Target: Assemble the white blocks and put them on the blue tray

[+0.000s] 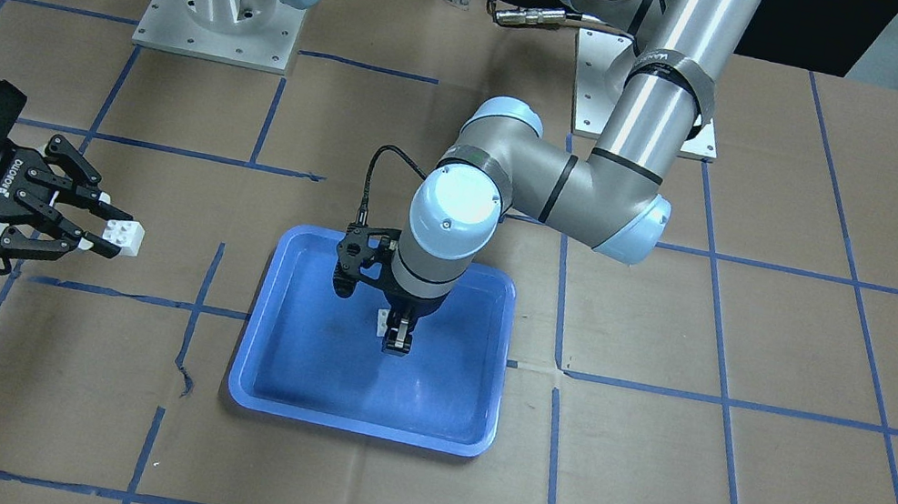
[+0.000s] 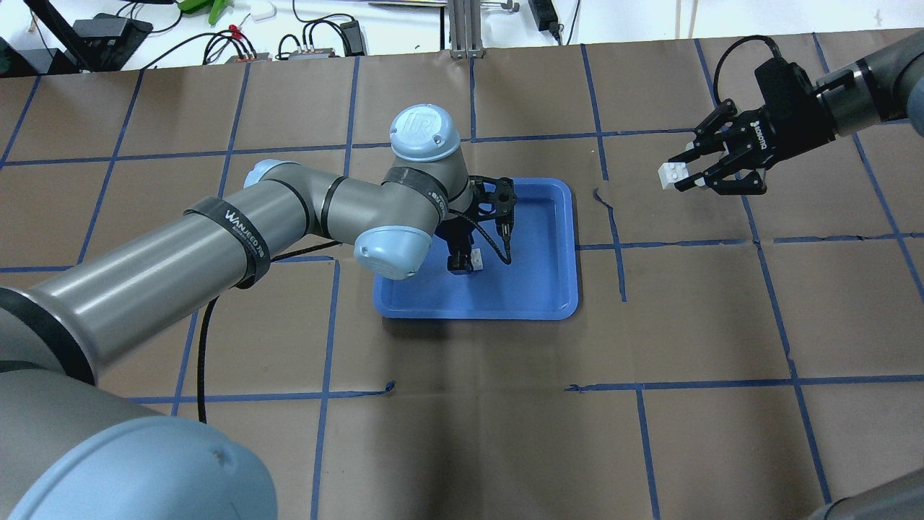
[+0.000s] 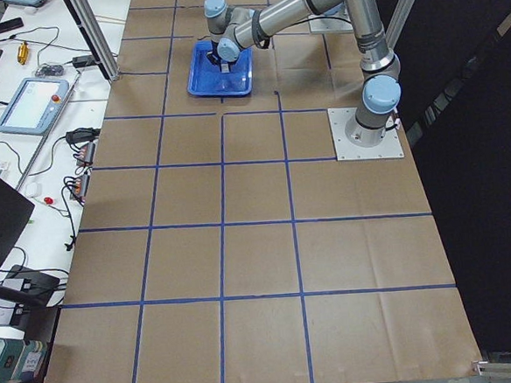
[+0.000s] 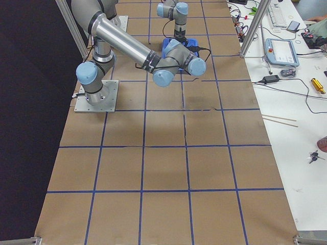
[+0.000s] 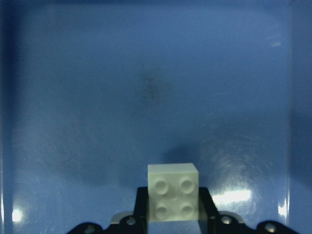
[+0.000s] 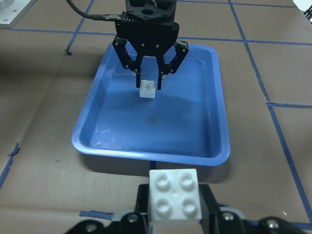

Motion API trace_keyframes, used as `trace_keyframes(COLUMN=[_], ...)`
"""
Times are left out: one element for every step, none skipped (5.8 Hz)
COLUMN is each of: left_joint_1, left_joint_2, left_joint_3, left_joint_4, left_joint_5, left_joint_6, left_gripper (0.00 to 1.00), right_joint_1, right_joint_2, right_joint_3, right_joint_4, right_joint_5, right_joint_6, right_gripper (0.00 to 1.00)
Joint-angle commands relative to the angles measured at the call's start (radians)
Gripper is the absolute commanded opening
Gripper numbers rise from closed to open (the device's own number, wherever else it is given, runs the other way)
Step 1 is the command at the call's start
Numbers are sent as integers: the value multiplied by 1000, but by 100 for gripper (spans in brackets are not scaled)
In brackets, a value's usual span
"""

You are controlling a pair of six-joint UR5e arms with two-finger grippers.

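My left gripper hangs over the blue tray and is opening around a white block, down at the tray floor. The right wrist view shows this block between the left fingers with its shadow below. In the left wrist view the block shows its studs over the tray floor. My right gripper is off to the tray's right, above the table, shut on the second white block, which also shows in the right wrist view.
The table is brown paper with a blue tape grid. The arm bases stand at the robot's side of the table. Cables and devices lie beyond the table's far edge. Side benches hold tablets and tools.
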Motion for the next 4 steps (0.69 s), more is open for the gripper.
trace_keyframes(left_joint_1=[8,49,97,137], left_joint_2=[36,98,193,261], left_joint_3=[26,27,29,29], left_joint_4=[-52,-125,-232,-317], left_joint_5=[7,7,7,7], left_joint_6=[-5,1,-5,7], left_gripper=[98,98,98,98], right_joint_1=[0,2,11,31], right_joint_2=[2,-1,-1,-3], right_joint_3=[57,101,146,175], right_joint_4=[-8,-37,-101,-129], right_joint_5=[5,11,12,20], right_joint_6=[-25,-22,-9,8], right_gripper=[10,10,10,10])
